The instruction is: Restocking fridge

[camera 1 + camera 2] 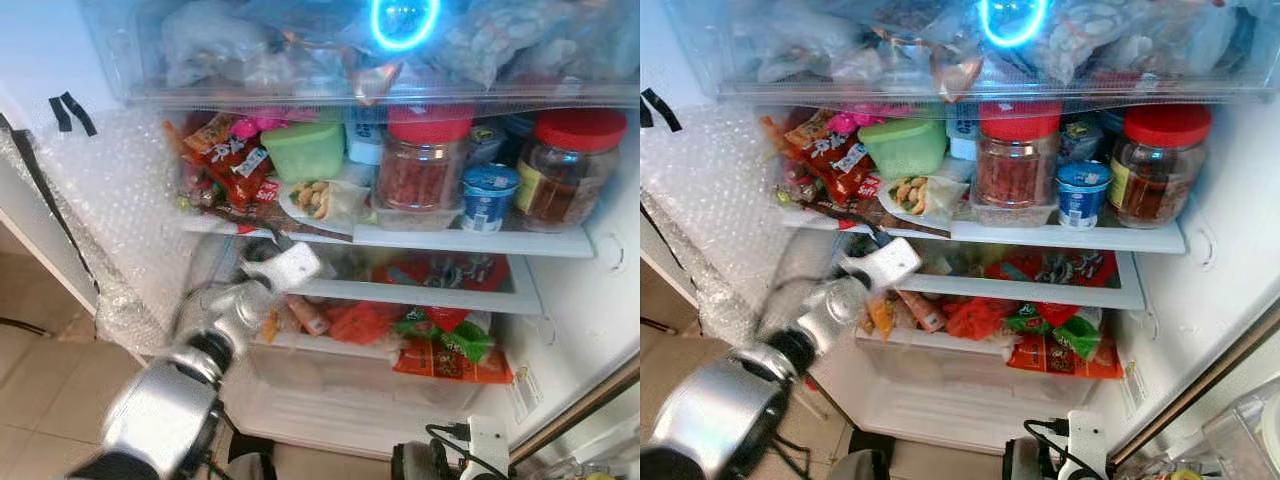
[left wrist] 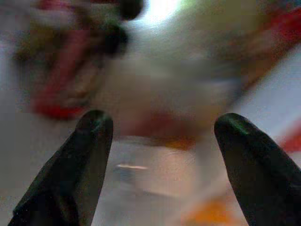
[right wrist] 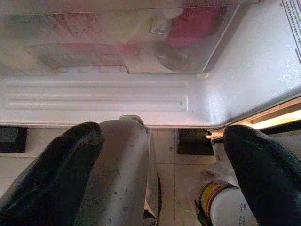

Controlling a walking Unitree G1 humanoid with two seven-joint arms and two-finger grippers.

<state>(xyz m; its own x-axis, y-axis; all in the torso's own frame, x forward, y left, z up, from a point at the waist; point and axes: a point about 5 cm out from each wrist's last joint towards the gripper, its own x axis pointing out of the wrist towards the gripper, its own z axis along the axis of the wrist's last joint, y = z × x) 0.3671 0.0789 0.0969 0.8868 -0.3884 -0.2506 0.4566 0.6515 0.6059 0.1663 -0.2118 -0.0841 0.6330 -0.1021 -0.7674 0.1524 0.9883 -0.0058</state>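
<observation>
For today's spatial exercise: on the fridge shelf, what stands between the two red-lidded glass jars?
In the left eye view, a small blue-and-white yoghurt cup stands between the left red-lidded jar and the right red-lidded jar.

Two jars [image 1: 422,160] [image 1: 570,170] flank a yogurt cup [image 1: 489,196] on the shelf [image 1: 470,240] — snack packets [image 1: 228,160] at left.

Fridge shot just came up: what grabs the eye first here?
Two red-lidded jars on the crowded upper shelf, with a green tub and a blue-lidded cup beside them. The left gripper, fingers apart, reaches in below that shelf's left end.
</observation>
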